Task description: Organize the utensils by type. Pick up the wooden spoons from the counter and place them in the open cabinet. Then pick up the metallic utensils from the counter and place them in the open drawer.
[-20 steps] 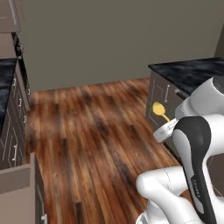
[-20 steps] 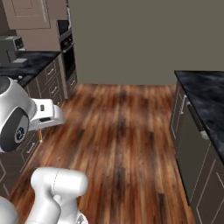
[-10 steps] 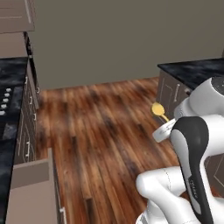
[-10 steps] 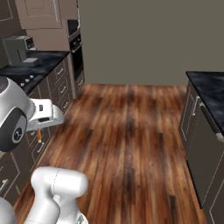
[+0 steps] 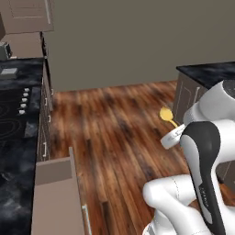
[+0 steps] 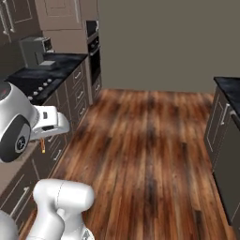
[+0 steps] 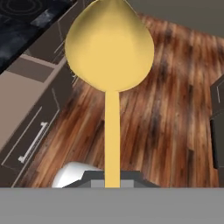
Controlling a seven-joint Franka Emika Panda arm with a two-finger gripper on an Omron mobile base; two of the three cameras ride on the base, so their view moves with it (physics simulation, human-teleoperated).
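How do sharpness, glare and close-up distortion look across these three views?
Hand view: the yellow utensil looms oversized, its head darker toward the tip, without glare. Left base view: soft and low-detail, the drawer flat-toned. Right base view: the wooden floor is smeared, with faint sheen; the counter reads dark.

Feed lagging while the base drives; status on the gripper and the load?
Gripper shut on metallic utensil, yellow head forward. Open drawer low left, beside the counter. Wood floor between, nothing in the way.
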